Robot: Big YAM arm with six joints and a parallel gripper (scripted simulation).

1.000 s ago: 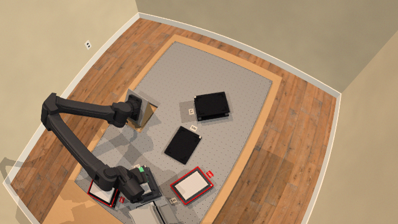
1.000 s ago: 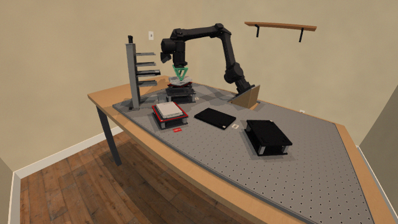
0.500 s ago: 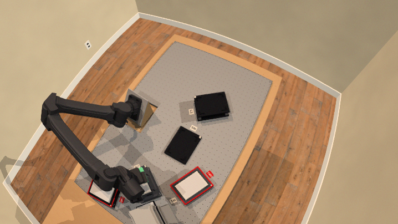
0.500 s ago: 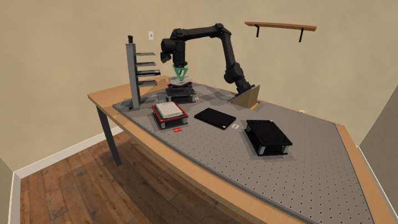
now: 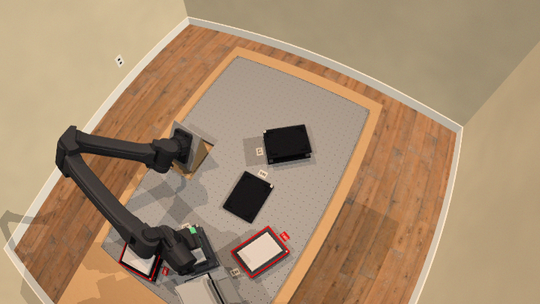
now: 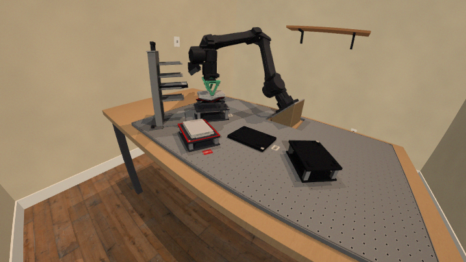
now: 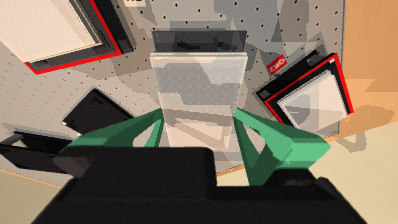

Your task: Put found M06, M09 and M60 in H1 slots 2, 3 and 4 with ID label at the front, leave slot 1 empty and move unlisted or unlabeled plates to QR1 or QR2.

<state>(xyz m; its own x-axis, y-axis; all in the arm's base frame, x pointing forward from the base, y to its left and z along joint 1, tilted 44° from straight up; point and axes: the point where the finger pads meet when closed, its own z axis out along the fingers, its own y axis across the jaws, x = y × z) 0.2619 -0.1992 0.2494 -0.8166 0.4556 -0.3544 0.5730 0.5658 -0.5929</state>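
Observation:
My gripper (image 6: pixel 211 88) (image 7: pixel 198 111) is shut on a pale, see-through plate (image 5: pixel 200 257) (image 6: pixel 202 95) (image 7: pixel 200 82), with a fingertip at each long side. The plate hangs over the dark regrip nest RG (image 5: pixel 213 260) (image 7: pixel 160 42); the exact gap cannot be told. No ID on it can be read. The hotel H1 (image 5: pixel 192 293) (image 6: pixel 154 87) stands beside; a dark item (image 6: pixel 183 84) lies on its second shelf from the bottom. A white plate (image 5: pixel 259 251) (image 6: pixel 198 128) sits on red-rimmed QR1 (image 5: pixel 243 264). Another white plate (image 5: pixel 138 259) (image 7: pixel 317 102) sits on QR2 (image 7: pixel 345 82).
The black landing nest L1 (image 5: pixel 286 139) (image 6: pixel 314 154) bears no plate. The low black nest N6 (image 5: pixel 248 196) (image 6: pixel 251 138) (image 7: pixel 97 110) bears no plate. The hotel's upright column is close to RG and QR1. The arm reaches over the left side and partly covers QR2 in the top view.

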